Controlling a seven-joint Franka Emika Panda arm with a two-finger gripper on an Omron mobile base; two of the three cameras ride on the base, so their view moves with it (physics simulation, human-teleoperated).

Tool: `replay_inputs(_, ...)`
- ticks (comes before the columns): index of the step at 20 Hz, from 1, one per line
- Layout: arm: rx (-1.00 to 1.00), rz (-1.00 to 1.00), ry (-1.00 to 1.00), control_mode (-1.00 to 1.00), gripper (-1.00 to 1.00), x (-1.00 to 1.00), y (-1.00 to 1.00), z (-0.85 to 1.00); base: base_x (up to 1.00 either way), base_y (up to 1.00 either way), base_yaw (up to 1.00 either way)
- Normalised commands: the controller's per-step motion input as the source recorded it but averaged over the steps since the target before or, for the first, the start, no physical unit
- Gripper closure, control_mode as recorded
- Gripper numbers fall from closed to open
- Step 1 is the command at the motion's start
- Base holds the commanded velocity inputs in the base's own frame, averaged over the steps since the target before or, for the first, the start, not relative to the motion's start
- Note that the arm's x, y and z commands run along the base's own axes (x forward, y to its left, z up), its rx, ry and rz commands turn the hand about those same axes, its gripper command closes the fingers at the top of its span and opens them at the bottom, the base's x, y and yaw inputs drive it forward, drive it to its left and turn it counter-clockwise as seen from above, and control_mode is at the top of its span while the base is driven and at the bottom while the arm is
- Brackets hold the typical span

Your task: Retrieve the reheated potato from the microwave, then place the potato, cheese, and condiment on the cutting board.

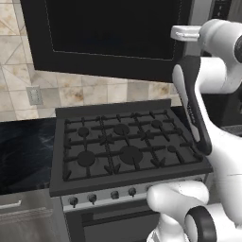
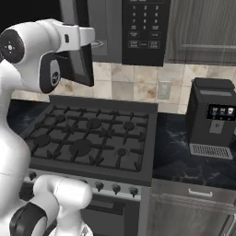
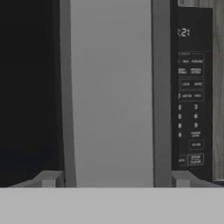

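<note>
The black microwave (image 1: 113, 33) hangs over the range with its dark glass door partly open. My gripper (image 1: 178, 33) is raised to the door's right edge, by the keypad panel (image 2: 143, 27). In the hand view the grey vertical door handle (image 3: 111, 87) stands very close between my fingertips (image 3: 49, 179), with the keypad (image 3: 190, 109) to its right. The gripper (image 3: 116, 180) is closed on the handle, with its jaws held wide by it and touching both sides. The potato, cheese, condiment and cutting board are out of view.
A gas stove (image 1: 123, 142) with dark grates and front knobs sits under the microwave. Black stone counter (image 1: 23, 151) flanks it. A black coffee machine (image 2: 212, 117) stands on the counter to the right. My own arm (image 1: 194, 108) reaches up over the stove's right side.
</note>
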Motion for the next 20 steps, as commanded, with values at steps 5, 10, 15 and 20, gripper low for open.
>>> replay_inputs(5, -0.06, 0.0, 0.0, -1.0, 1.0, -0.79, 0.25, 0.09, 0.0, 0.0, 0.0)
replay_inputs(10, -0.04, -0.02, 0.0, -1.0, 1.0, -0.78, 0.28, 0.06, 0.0, 0.0, 0.0)
replay_inputs(15, -0.01, -0.05, 0.02, -1.0, 1.0, -0.73, 0.35, 0.02, 0.0, 0.0, 0.0)
replay_inputs(20, 0.0, -0.06, 0.06, -1.0, 1.0, -0.63, 0.44, 0.0, 0.0, 0.0, 0.0)
